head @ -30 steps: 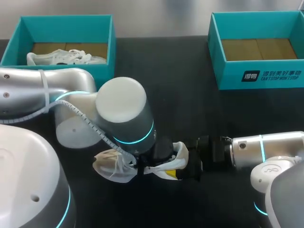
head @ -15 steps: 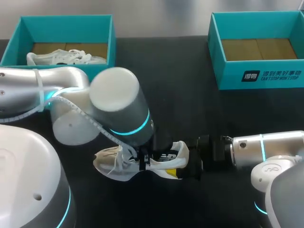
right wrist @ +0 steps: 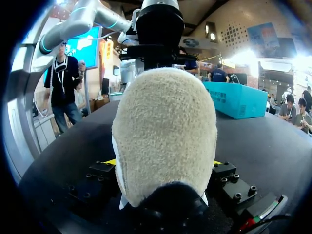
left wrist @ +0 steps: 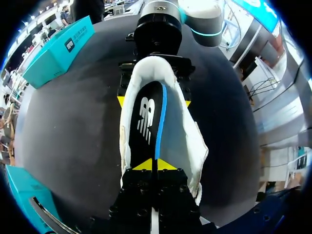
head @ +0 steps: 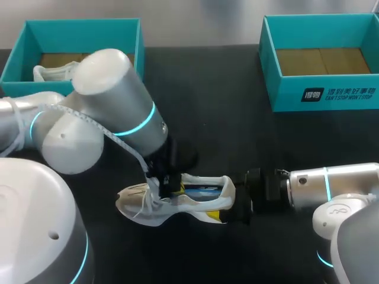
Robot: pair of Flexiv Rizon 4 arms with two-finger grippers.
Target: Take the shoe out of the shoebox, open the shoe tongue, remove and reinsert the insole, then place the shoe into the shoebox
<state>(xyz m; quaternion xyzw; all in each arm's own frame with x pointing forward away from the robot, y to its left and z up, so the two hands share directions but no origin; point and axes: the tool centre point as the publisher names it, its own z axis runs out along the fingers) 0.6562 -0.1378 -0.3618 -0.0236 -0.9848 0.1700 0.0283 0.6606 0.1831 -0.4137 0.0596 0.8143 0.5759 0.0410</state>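
A white shoe (head: 142, 207) stands upright on the black table, toe to the left. My right gripper (head: 235, 204) is shut on its heel, one yellow tip on each side of the fuzzy heel (right wrist: 165, 126). My left gripper (head: 164, 182) is over the laces and the mouth of the shoe. In the left wrist view the left gripper (left wrist: 155, 165) is shut, its tips pinching the near end of the black insole (left wrist: 146, 122) with a blue stripe. The insole still lies inside the white lining (left wrist: 187, 141). My right gripper (left wrist: 153, 101) flanks the heel beyond it.
A teal shoebox (head: 139, 53) at the back left holds a second white shoe (head: 53, 72). Another teal shoebox (head: 323, 94) at the back right shows only its cardboard floor. My left arm's elbow (head: 112, 100) hangs over the table's left middle.
My left gripper has shut, and the left arm has swung back toward the left, uncovering the shoe's mouth with the insole. The right arm and the shoe's heel have stayed put.
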